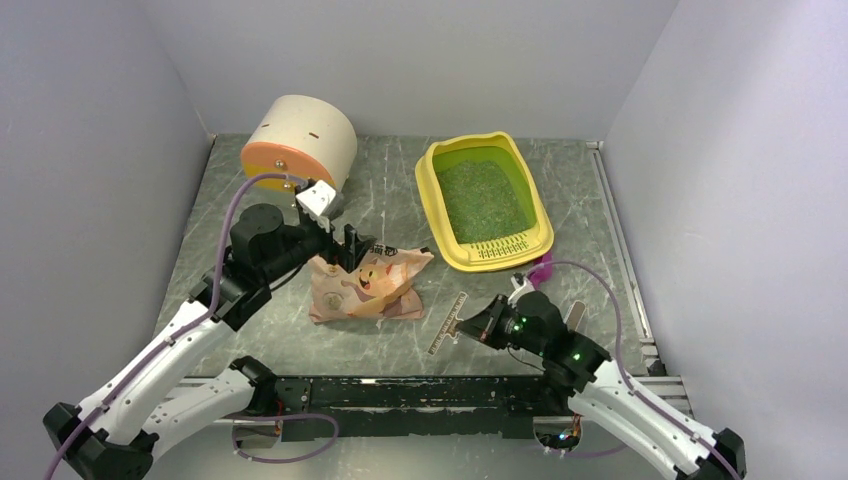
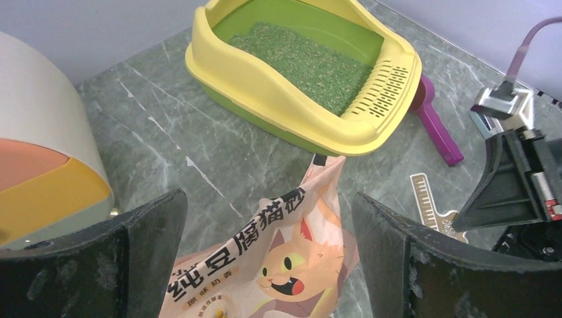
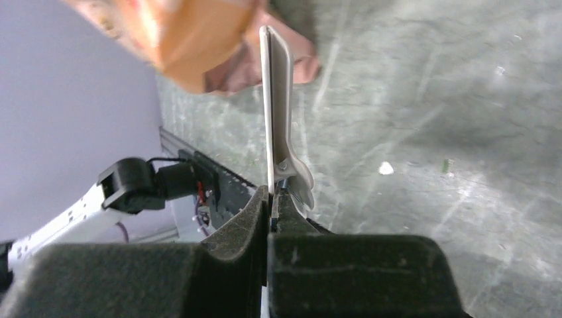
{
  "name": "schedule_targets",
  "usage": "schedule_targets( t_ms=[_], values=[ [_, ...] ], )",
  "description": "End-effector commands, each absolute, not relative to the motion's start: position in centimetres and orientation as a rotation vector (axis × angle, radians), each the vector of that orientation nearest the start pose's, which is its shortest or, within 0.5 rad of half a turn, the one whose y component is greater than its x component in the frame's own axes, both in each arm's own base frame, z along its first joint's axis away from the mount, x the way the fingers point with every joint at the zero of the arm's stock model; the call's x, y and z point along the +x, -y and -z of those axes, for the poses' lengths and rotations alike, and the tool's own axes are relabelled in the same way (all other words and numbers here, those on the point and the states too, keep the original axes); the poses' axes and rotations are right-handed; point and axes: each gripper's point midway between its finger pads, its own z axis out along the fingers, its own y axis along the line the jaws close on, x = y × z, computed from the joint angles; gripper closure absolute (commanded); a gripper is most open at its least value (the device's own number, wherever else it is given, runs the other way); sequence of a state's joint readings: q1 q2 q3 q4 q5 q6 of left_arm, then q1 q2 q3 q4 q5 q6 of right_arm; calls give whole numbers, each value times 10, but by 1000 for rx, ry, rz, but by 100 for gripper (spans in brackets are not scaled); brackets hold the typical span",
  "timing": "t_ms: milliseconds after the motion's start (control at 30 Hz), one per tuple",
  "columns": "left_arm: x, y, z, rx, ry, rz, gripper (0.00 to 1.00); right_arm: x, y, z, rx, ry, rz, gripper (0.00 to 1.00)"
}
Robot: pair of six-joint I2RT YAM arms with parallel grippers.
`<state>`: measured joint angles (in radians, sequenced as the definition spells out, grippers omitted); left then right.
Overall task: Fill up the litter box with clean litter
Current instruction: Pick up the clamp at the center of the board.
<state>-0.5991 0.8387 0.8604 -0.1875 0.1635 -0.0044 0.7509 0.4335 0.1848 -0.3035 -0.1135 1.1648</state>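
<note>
The litter box [image 1: 432,190] sits flat on the grey marbled counter [image 1: 390,190], yellow rim up, its slotted end turned toward the arms' bases. Inside its lime-green pan the clean litter [image 1: 485,200] lies as a loose, greenish, speckled layer across the floor of the pan.

A magenta scoop [image 1: 542,268] lies on the counter just off the box's slotted end, at its right corner and close against the rim. A pink printed bag [image 1: 365,285] with a cartoon cat lies crumpled nearer than the box and to its left, apart from the rim. Well to the left of the box sits a cream-and-orange cylindrical container [image 1: 300,140].

The left jaws are spread wide over the end of the bag that points toward the box, with a dark pad [image 2: 132,258] on either side and the bag's printed corner showing in the gap. They grip nothing.

The right jaws are pressed together, pinching a flat cream clip [image 3: 275,99] by the small handle at the middle of its long side. The clip juts out from them nearer than the box's slotted end, between the bag and the scoop. I cannot tell whether it touches the counter
</note>
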Motion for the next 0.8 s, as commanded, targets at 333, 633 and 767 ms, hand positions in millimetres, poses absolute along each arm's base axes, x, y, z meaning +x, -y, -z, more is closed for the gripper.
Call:
schedule_targets(
  t_ms=[333,633,767],
  values=[
    [249,242,-315,614,-1688,828,7,166,-228,-189,-301,-2085,-1018,100],
    [247,284,-303,578,-1752,950,12,200,-253,-222,-423,-2032,-940,100],
    [247,303,-302,557,-1753,973,12,207,-265,-233,-415,-1999,-988,100]
  ],
)
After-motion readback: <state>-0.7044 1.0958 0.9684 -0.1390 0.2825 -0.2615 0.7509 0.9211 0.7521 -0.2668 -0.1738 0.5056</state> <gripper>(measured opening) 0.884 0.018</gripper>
